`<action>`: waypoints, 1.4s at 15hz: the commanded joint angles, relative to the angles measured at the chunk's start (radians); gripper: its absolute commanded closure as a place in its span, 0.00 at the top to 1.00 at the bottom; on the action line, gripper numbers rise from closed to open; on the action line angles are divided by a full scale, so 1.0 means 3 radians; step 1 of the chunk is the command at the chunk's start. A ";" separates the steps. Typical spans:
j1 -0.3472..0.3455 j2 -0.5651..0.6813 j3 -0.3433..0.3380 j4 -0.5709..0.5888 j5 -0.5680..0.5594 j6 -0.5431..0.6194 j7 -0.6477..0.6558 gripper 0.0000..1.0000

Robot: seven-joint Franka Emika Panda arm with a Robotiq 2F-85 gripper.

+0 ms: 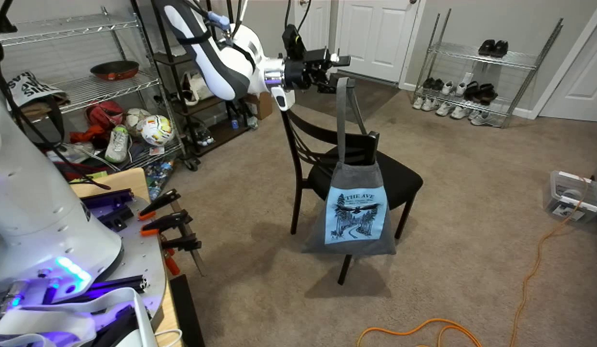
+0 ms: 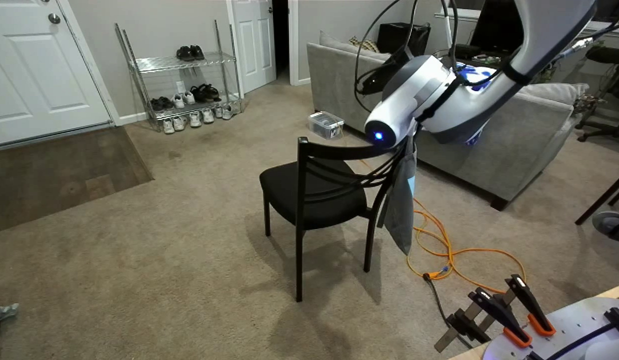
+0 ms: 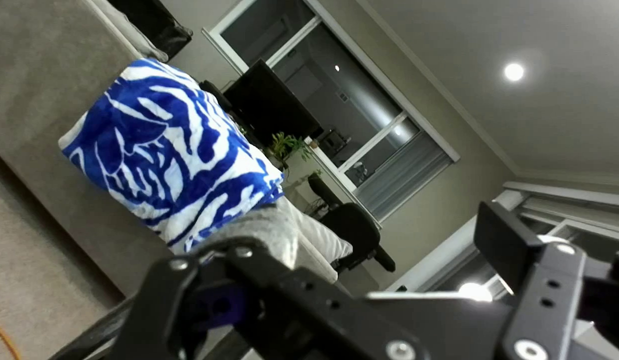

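Beneath the hand (image 1: pixel 339 74) hangs a gray, blue-fronted tote bag (image 1: pixel 356 212).

A gray sofa (image 2: pixel 499 157) stands on beige carpet (image 2: pixel 189 250), a white-framed window (image 3: pixel 352 107) beyond it.

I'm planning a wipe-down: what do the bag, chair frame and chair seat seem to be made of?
Bag: probably matte gray cloth; it hangs thin and soft from flat straps.
Chair frame: likely painted metal, possibly wood; it is slim and dark with a faint sheen.
Chair seat: perhaps padded vinyl or fabric; it looks smooth and black, too dark to settle.
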 commanded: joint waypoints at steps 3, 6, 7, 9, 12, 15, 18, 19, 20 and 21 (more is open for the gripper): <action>0.0000 0.0012 0.0149 0.0270 0.0614 0.0006 -0.0391 1.00; -0.0041 -0.0006 0.0180 0.0338 0.0755 0.0221 -0.0494 1.00; -0.0040 0.0002 0.0182 0.0363 0.0791 0.0254 -0.0520 1.00; -0.0045 0.0005 0.0180 0.0399 0.0852 0.0342 -0.0573 1.00; -0.0061 0.0018 0.0179 0.0452 0.0947 0.0505 -0.0700 1.00; -0.0071 0.0028 0.0174 0.0488 0.1023 0.0619 -0.0774 1.00; -0.0082 0.0044 0.0177 0.0547 0.1170 0.0680 -0.0768 1.00; -0.0097 0.0037 0.0187 0.0572 0.1257 0.0729 -0.0778 1.00; -0.0110 0.0031 0.0198 0.0609 0.1374 0.0763 -0.0778 1.00; -0.0129 0.0018 0.0207 0.0635 0.1474 0.0832 -0.0806 1.00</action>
